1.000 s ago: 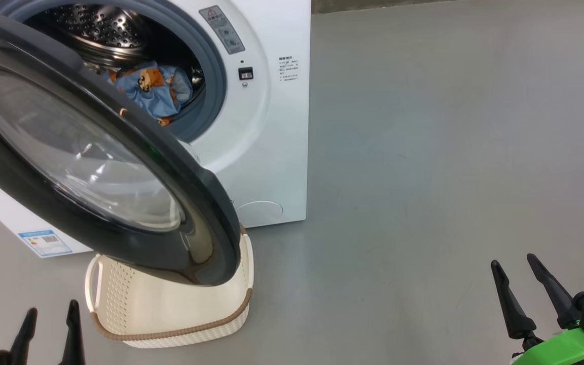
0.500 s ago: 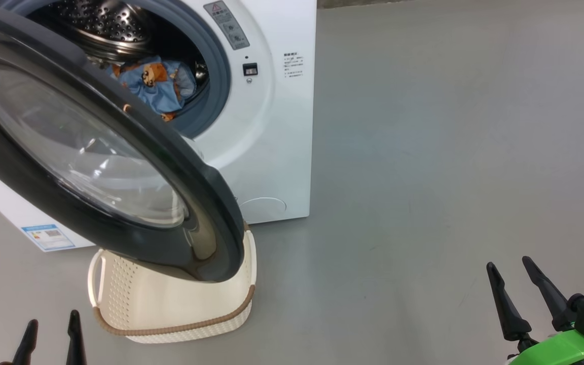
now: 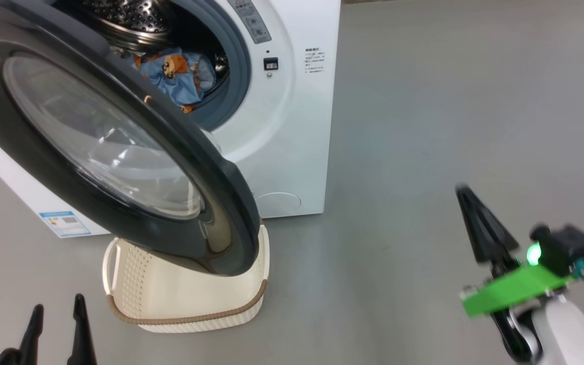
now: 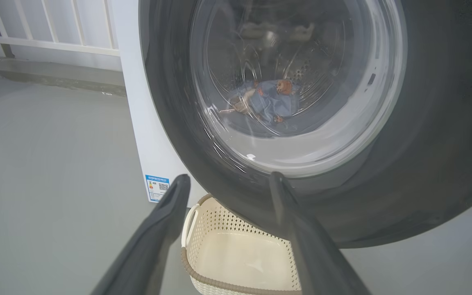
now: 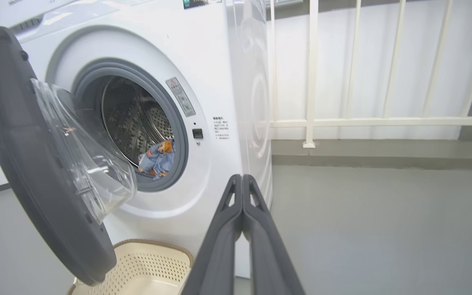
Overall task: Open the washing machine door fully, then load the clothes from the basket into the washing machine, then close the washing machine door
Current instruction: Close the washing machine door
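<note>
Two pincers in the head view: left pincer point(image 3: 57, 302) at 7 o'clock with fingers apart, right pincer point(image 3: 467, 195) at 4 o'clock with fingers pressed together. Shows the washing machine door point(image 3: 104, 137) swung open at 9 o'clock, overhanging the basket point(image 3: 190, 320) at 6. Shows the clothes point(image 3: 178, 76) inside the washing machine point(image 3: 297, 126) at 12.

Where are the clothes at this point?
In the head view, upper left: the clothes lie in the drum of the washing machine, behind the open washing machine door, above the basket.
</note>
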You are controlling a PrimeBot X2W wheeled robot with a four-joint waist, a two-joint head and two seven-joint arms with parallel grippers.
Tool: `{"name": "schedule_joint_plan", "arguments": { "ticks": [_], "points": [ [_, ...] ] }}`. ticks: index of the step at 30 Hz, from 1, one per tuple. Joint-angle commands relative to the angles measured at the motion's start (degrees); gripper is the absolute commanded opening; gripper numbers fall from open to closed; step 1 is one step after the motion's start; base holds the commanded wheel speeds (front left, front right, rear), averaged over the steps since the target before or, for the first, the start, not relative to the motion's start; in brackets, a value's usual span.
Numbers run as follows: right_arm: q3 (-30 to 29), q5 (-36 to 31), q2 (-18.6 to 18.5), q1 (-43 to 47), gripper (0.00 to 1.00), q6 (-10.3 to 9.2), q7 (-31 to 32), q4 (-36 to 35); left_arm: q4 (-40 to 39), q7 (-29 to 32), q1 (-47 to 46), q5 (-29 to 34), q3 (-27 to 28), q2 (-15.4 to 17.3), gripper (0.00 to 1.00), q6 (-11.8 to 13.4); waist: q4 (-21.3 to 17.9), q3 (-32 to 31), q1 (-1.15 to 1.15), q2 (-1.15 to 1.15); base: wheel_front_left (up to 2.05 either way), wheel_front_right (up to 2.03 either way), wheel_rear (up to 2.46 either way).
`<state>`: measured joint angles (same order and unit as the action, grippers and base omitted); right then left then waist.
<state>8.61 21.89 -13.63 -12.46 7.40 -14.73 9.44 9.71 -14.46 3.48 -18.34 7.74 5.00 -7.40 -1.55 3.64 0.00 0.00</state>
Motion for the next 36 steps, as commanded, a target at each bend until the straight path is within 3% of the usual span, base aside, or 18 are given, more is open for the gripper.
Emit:
{"name": "schedule_joint_plan", "arguments": {
  "ticks": [1,9,17,25,36],
  "points": [
    [1.89,0.94,0.28,-3.15,0.00,0.09,-0.27,-2.12,-1.81,-0.53,-2.33,0.69,1.74,0.65,1.00,-0.09,0.32,0.08,0.00,0.00,0.00,0.00,0.00],
    [6.91,3.16,2.98,-13.18,0.00,0.09,-0.27,-8.84,-3.71,-0.53,-2.83,0.81,1.49,-0.28,1.00,-0.09,3.28,0.11,0.00,0.00,0.00,0.00,0.00],
    [18.23,5.57,4.42,-15.78,0.00,0.09,-0.27,-12.06,-4.85,-0.53,-1.55,0.65,1.24,-1.28,1.00,-0.09,6.40,-0.20,0.00,0.00,0.00,0.00,0.00],
    [31.49,8.51,5.57,-15.56,0.00,0.09,-0.27,-4.97,-5.13,-0.53,-1.72,0.54,-0.13,-1.94,1.00,-0.09,9.41,1.14,0.00,0.00,0.00,0.00,0.00],
    [42.84,11.25,6.21,-15.34,0.00,0.09,-0.27,7.40,-4.24,-0.53,-3.37,-1.44,-2.34,-2.11,1.00,-0.09,12.90,3.88,0.00,0.00,0.00,0.00,0.00]
  ]
}}
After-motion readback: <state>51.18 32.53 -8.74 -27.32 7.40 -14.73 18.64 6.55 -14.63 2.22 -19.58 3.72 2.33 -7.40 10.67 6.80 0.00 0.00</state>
